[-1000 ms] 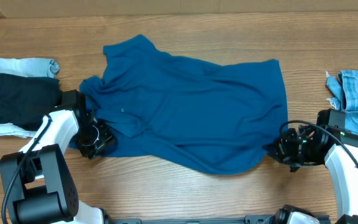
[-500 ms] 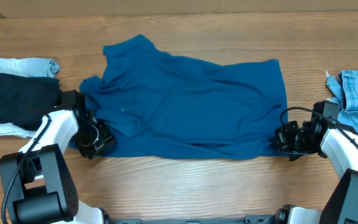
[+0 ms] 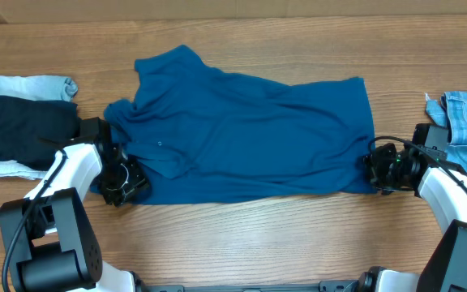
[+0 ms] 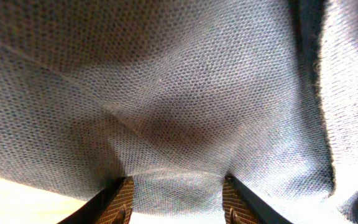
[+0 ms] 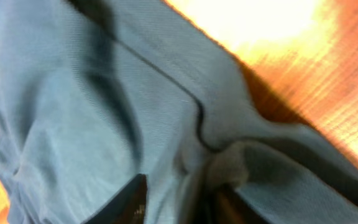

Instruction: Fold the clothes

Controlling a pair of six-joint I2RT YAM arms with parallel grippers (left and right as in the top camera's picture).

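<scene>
Royal-blue short-sleeved knit polo shirt (image 3: 242, 134) lies spread on the brown wooden table (image 3: 242, 243), collar toward 9 o'clock. Left gripper (image 3: 124, 180) at the shirt's 8 o'clock edge: jaws spread, cloth across them. Right gripper (image 3: 377, 166) at the 4 o'clock corner: jaws apart, hem between.
</scene>
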